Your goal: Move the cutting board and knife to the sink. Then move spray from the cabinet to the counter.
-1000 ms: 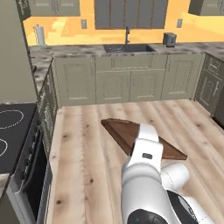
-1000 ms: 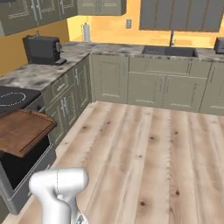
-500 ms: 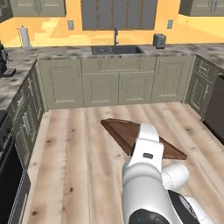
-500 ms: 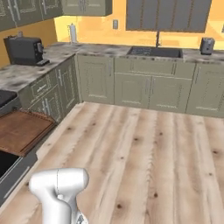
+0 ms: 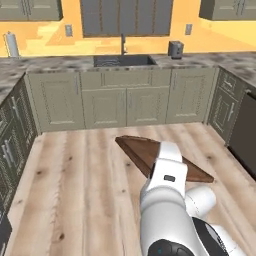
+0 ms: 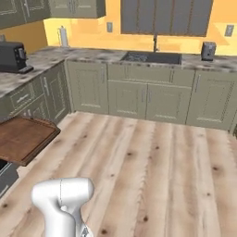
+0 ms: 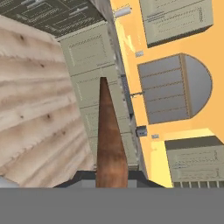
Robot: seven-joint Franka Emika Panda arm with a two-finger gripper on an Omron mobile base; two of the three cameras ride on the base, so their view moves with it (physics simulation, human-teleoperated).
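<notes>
Holding the cutting board (image 5: pixel 145 150) edge-on, the pincer (image 7: pixel 111 178) is clenched on it, its dark tips sitting at either side of the board's near end in the hand view, where the board is running up as a narrow reddish-brown wedge toward 12 o'clock. In the left base view the board is hanging flat above the wooden floor (image 5: pixel 75 190), jutting out from behind the white arm (image 5: pixel 165 195) toward 10 o'clock and 3 o'clock. In the right base view the same board (image 6: pixel 21 139) is showing at 9 o'clock, well above the floor.

The sink (image 5: pixel 124 61) is lying far ahead at 12 o'clock in the left base view, set into the speckled counter (image 5: pixel 210 60), with a dark faucet (image 5: pixel 122 44) rising behind it; it is well apart from the board. In the right base view the sink (image 6: pixel 152 58) is sitting at about 1 o'clock. A small dark grey appliance (image 5: pixel 175 49) is standing on the counter just to the sink's right, and a dark box-like appliance (image 6: pixel 11 56) is sitting on the side counter at 10 o'clock in the right base view. No writing or labels can be read anywhere. The knife cannot be made out.
</notes>
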